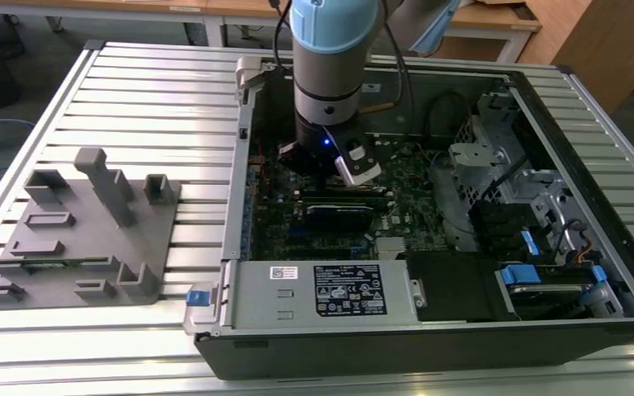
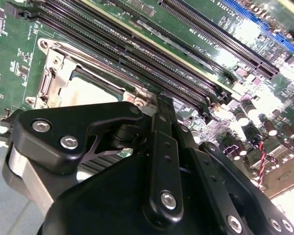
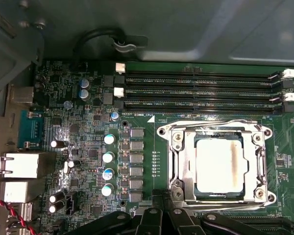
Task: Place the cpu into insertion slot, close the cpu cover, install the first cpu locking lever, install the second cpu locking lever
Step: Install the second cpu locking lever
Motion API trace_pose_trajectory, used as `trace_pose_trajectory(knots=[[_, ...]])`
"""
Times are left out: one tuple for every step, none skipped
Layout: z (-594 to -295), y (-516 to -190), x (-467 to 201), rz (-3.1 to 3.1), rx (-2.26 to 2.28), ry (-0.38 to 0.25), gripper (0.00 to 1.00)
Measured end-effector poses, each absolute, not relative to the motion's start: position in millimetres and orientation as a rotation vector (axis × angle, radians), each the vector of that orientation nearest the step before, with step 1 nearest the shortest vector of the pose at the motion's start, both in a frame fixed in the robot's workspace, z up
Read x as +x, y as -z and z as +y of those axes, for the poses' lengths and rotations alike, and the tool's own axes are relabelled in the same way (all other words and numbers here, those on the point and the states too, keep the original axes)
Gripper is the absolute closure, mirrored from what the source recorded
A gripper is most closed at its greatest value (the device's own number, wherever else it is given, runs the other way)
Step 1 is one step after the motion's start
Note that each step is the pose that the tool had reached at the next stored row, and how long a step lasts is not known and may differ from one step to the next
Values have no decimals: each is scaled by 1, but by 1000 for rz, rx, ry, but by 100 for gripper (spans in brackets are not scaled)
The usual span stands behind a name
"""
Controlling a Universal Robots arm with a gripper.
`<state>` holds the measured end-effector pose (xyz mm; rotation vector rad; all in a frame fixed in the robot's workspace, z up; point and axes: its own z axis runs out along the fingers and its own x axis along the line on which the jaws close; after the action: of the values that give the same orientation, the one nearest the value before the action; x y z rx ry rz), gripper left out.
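In the first wrist view the cpu [image 3: 219, 164] lies flat in the insertion slot [image 3: 257, 193] with its pale metal face up. The silver cpu cover [image 3: 185, 166] lies down around it as a frame. A thin wire lever [image 3: 210, 121] runs along one edge of the socket. My gripper [image 3: 165, 199] is shut with nothing in it, its black fingers close to the socket's edge. The second wrist view shows the gripper [image 2: 162, 103] next to a corner of the cpu cover [image 2: 56, 73], with the cpu [image 2: 83, 90] partly behind the black linkage. In the exterior view the arm and gripper [image 1: 328, 169] hang over the motherboard inside the case.
Long black memory slots [image 3: 201, 90] run beside the socket, and a row of capacitors [image 3: 109, 156] stands on its other side. A white-labelled power-supply box [image 1: 317, 289] and drive bays [image 1: 515, 206] crowd the case. A grey fixture tray [image 1: 75, 239] lies on the slatted table at the exterior view's left.
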<state>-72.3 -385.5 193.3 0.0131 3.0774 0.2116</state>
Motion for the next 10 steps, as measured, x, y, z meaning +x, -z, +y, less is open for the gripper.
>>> trace_pose_trajectory(knots=[[-386, -194, -72, 3077, 13, -212, 89], [-385, -195, -72, 3077, 13, -212, 89], [-385, -196, -72, 3077, 13, -212, 89], [-385, -197, -72, 3077, 13, -213, 89], [-385, -198, -72, 3077, 13, -212, 89], [-385, -200, -72, 3077, 13, -212, 89], [-385, -202, -72, 3077, 13, -212, 89], [-385, -204, -72, 3077, 13, -212, 89], [-386, -206, -72, 3077, 13, -212, 89], [-386, -208, -72, 3077, 13, -212, 89]])
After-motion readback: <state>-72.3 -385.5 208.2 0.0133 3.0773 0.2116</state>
